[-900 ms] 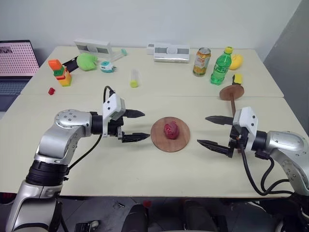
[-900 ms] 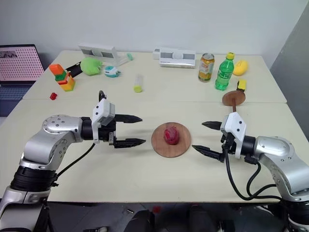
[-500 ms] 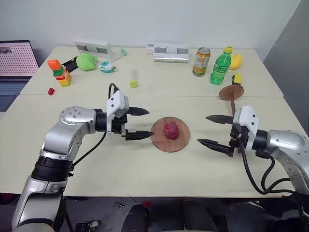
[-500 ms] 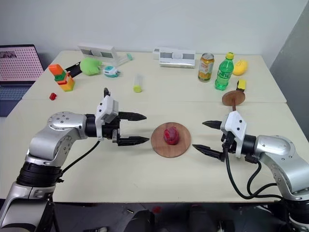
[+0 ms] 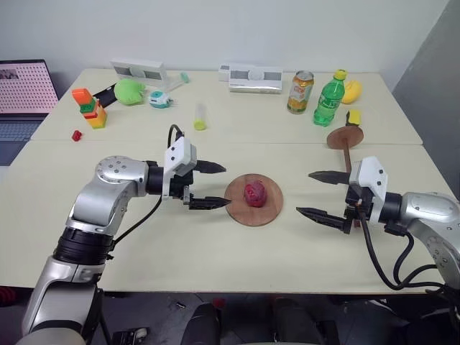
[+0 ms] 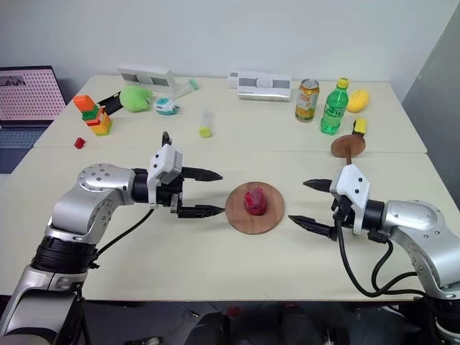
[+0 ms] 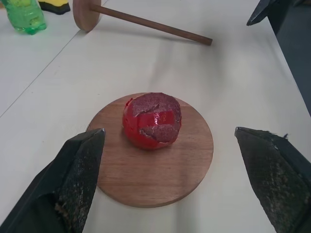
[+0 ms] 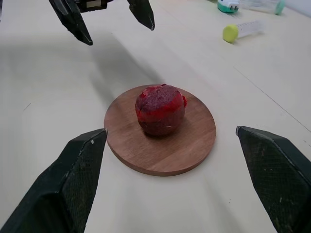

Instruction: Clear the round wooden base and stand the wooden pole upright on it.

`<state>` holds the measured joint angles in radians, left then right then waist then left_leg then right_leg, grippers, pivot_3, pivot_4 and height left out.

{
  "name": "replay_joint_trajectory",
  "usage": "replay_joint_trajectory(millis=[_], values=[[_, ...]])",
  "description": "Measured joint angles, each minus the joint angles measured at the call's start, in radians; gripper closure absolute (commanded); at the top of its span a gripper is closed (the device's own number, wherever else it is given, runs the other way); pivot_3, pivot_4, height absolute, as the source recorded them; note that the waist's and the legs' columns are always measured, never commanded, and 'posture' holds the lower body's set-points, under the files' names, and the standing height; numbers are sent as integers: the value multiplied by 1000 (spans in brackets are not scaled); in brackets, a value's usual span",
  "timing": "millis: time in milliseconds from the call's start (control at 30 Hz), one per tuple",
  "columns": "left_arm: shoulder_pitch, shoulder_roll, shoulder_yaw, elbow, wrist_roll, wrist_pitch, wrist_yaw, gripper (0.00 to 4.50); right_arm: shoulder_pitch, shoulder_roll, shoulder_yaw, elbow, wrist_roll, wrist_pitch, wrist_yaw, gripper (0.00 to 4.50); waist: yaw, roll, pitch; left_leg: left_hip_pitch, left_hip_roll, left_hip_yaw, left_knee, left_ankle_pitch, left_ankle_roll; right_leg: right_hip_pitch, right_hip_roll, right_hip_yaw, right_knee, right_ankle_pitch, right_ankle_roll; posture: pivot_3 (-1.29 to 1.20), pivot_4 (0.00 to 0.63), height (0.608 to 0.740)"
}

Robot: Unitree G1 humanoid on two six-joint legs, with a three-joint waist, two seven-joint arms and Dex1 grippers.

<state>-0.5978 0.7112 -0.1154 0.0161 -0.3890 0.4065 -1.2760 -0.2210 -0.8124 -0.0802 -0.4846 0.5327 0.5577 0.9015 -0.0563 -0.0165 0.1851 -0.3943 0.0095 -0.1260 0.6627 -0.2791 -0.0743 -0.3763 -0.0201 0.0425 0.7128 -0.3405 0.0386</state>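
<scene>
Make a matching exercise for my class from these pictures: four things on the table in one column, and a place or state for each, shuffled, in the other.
Things:
1. red ball
2. wooden pole
3. green bottle
4. left gripper

Places or states:
A. lying flat on the table
B. open, beside the round wooden base
C. resting on the round wooden base
D. standing upright next to the drink can

Pairs: 1-C, 2-A, 3-D, 4-B

Both arms are held out low and bent inward, so that the two hands face each other. The left hand (image 5: pixel 210 185) is spread wide and empty; the right hand (image 5: pixel 317 194) is likewise spread wide and empty.
</scene>
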Motion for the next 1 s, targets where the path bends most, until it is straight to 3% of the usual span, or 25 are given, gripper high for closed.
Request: replay_joint_trajectory(millis=[333,467,867,1000], values=[[-21,-31,-11,46,36,-37,1,0,0,-10,0,-5,5,16,7,45,1,0,0,0,0,0,0,0,0,0,0,0,0,0,0,0,150,740],[-102,-157,-80,139,92,-102,25,0,-22,-21,0,-27,13,27,14,45,7,0,0,0,-1,0,1,0,0,2,-1,-1,-1,0,0,0,150,740],[-277,-356,-233,598,324,-406,45,0,-34,-71,1,-108,43,90,26,45,6,0,0,-1,-2,0,1,0,0,1,0,-1,-1,0,0,0,150,740],[-313,-398,-251,723,386,-466,67,656,-31,-71,1,-141,49,107,10,0,3,-1,0,-1,-1,-1,1,0,0,1,0,-1,-1,0,0,0,150,740]])
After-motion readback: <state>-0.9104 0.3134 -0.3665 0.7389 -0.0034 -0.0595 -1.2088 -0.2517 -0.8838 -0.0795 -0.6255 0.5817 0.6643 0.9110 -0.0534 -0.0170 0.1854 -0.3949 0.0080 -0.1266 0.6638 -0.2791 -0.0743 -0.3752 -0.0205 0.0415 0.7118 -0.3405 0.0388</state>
